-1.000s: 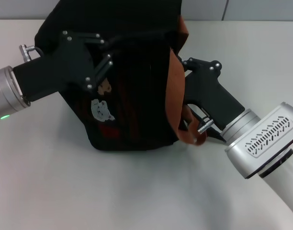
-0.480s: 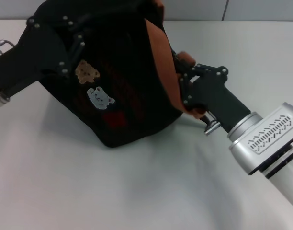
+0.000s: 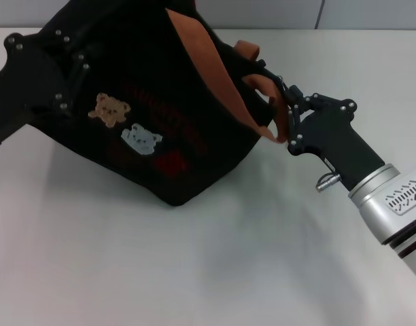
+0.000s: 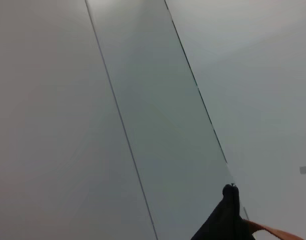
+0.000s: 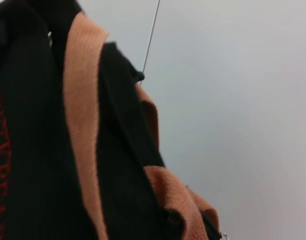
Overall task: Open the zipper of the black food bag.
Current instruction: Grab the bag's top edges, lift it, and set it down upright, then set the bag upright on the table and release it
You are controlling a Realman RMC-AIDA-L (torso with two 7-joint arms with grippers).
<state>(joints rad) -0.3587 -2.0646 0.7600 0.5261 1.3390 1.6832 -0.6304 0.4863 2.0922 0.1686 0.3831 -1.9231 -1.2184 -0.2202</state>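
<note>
The black food bag (image 3: 160, 129) sits tilted on the white surface (image 3: 194, 272), its bear-patch face turned toward the head camera and one lower corner resting near the middle of the view. The left hand (image 3: 48, 81) presses against the bag's upper left side; whether it is clamped on fabric or only bracing I cannot tell, since its fingertips merge with the black cloth. The right hand (image 3: 286, 109) is at the bag's right end, in among the orange-brown strap (image 3: 215, 75) loops – whether it grips anything there is hidden too. The zipper's metal pull shows at the bag's right end, by the right fingertips; the right wrist view gives mostly strap, black fabric and red lettering close up.

The main risk, as I judge it, is that the right hand catches a strap instead of the pull tab – the loops lie right around its fingertips, and the tab is small. Pulling then would drag or tip the whole bag, not open it. With the bag already leaning, a weak hold on the left could let it roll or slide, putting the zipper line further out of reach
</note>
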